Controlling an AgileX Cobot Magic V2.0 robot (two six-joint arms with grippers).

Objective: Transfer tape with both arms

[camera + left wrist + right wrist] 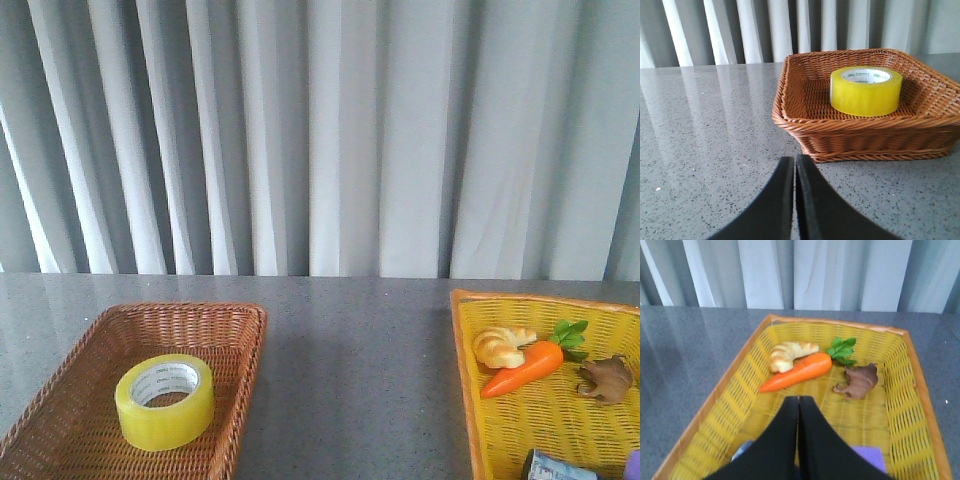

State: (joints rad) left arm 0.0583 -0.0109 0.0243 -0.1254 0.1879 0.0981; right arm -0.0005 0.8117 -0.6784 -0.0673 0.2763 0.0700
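- Pale grey curtains (330, 130) hang in folds behind a speckled grey counter (350, 360).
- On the robot's left side of the counter sits a brown wicker basket (60, 400), shallow and rectangular.
- The tape (165, 400), a wide yellow roll with a white printed core, lies flat inside that basket with its hole facing up; nothing grips it.
- On the right side sits a yellow woven basket (470, 400) with an orange rim.
- Inside the yellow basket lie a toy carrot (522, 369) with green leaves, a pale croissant-shaped piece (503, 345) touching the carrot's upper side, and a small brown animal figure (606, 379) just beside them.
- At the near edge of that basket a bluish object (555, 467) and a bit of purple (867, 457) show only in part; I cannot tell what they are.
- The left pincer (793, 165) has its fingers pressed together, holding nothing, over bare counter near the front of the brown basket.
- The right pincer (798, 402) also has its fingers together and empty, above the near part of the yellow basket.
- Neither arm shows in the front view.
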